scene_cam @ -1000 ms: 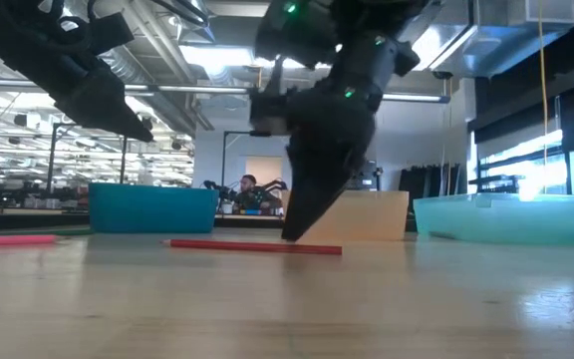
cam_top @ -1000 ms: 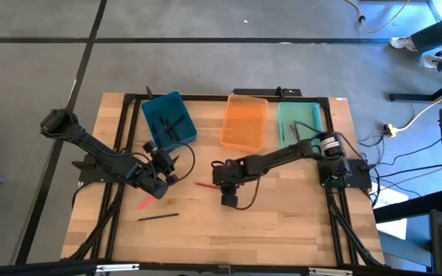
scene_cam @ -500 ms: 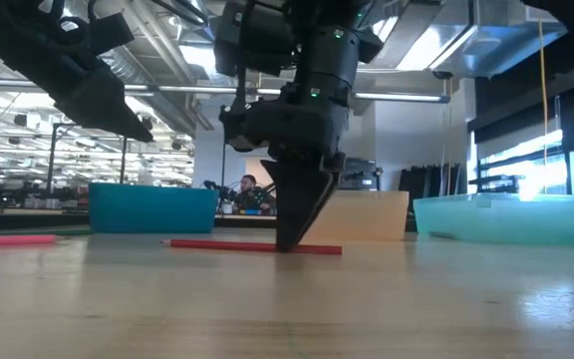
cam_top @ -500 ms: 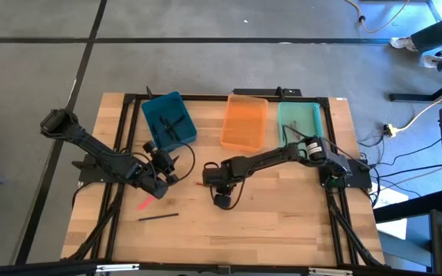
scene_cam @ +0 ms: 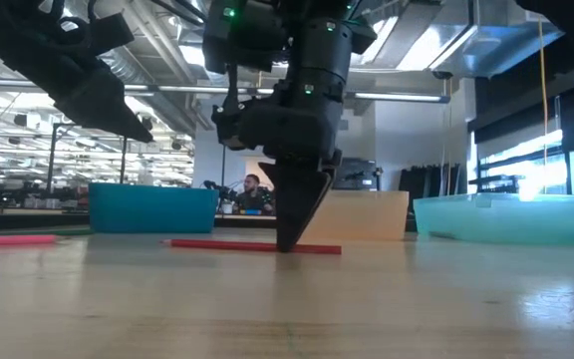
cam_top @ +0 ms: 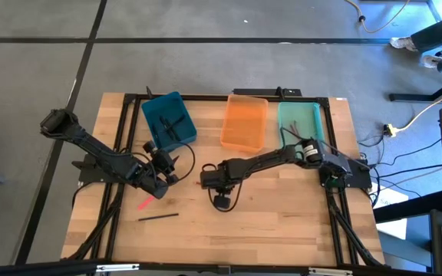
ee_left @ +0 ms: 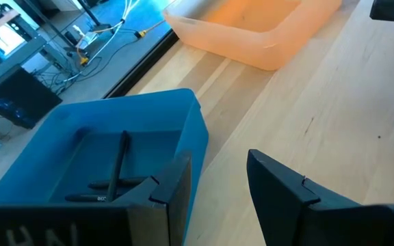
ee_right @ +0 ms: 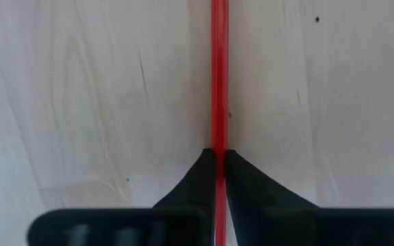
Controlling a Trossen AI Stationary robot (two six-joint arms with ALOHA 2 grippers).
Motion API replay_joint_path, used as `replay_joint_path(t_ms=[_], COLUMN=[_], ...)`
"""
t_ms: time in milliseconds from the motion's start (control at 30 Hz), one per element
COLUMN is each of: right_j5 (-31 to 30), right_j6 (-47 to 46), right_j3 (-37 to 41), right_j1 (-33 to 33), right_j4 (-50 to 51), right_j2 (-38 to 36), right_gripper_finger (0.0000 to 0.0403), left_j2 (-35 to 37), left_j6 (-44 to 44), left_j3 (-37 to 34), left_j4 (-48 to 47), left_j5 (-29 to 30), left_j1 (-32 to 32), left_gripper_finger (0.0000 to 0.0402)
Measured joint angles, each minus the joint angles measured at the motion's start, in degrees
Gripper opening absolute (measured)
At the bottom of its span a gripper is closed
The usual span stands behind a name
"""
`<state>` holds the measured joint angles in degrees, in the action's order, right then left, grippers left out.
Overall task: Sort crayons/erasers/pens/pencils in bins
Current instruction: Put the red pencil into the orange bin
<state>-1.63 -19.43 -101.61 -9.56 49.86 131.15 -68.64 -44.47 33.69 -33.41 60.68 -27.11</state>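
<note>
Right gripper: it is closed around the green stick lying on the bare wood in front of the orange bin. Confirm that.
Not quite: the stick is red, not green. The right wrist view shows the right gripper closed around a red stick lying on the bare wood, and the low view shows the same red stick on the table in front of the orange bin.

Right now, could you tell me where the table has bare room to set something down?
The near edge of the table is bare, especially right of the black stick. Crowded: the middle, where the right gripper pinches the red stick, and beside the left gripper, open by the pink stick.
</note>
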Motion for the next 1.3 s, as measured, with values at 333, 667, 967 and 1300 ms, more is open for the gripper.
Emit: replay_joint_path(t_ms=[333, 667, 967, 1300], right_j5=[-0.8, -9.1, -14.0, -19.6], right_j6=[1.8, 0.1, -2.3, -17.0], right_j3=[-5.3, -5.5, -5.0, 3.3], right_j1=[0.6, 6.2, 17.6, 27.1], right_j4=[6.0, 17.1, 19.6, 19.1], right_j2=[-1.9, -9.5, -15.0, -14.9], right_gripper_finger=[0.0022, 0.0024, 0.0024, 0.0025], left_j2=[0.0, 0.0, 0.0, 0.0], left_j6=[0.0, -0.2, -0.1, -0.2], left_j3=[0.0, 0.0, 0.0, 0.0], left_j4=[-0.6, -0.6, -0.8, -2.1], left_j5=[-0.3, -0.4, -1.2, -1.6], left_j1=[0.0, 0.0, -0.1, -0.1], left_gripper_finger=[0.0135, 0.0135, 0.0135, 0.0135])
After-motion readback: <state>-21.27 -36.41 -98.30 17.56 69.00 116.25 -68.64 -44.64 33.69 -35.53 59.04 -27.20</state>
